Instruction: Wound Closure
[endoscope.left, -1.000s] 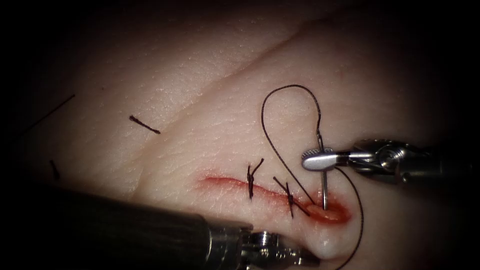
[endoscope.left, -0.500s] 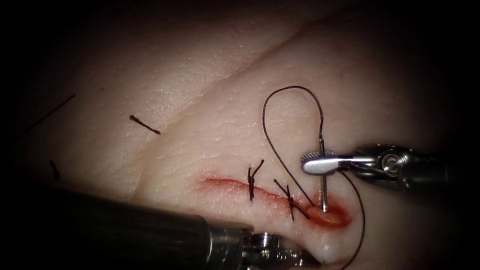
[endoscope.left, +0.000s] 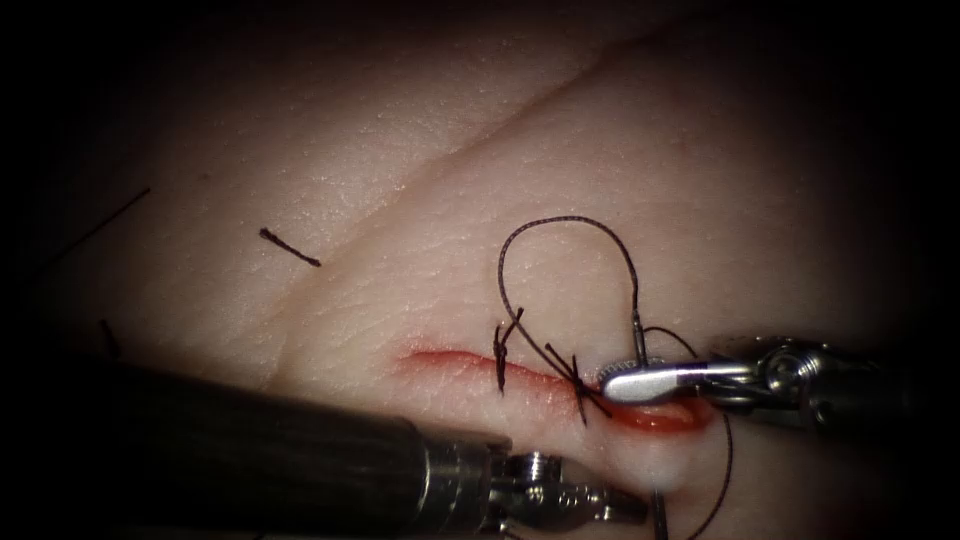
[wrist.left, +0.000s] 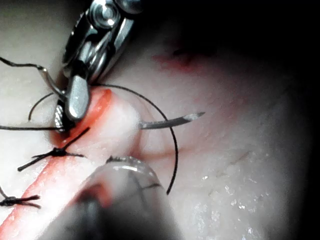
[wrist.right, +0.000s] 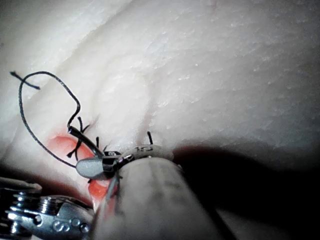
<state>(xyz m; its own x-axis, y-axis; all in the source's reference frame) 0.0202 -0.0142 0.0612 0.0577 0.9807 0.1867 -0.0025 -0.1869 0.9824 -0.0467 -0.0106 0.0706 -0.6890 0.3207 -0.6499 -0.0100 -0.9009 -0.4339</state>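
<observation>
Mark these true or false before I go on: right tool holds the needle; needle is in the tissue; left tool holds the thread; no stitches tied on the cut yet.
1. The right tool holds the needle: true, near its thread end.
2. The needle is in the tissue: true; its tip has come out through the lip of the cut.
3. The left tool holds the thread: false; it holds nothing.
4. No stitches yet: false; two tied stitches cross the cut.

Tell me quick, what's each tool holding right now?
Right tool: shut on the needle near its thread end, needle in the tissue at the cut's right end, tip out.
Left tool: holds nothing that I can see.
</observation>
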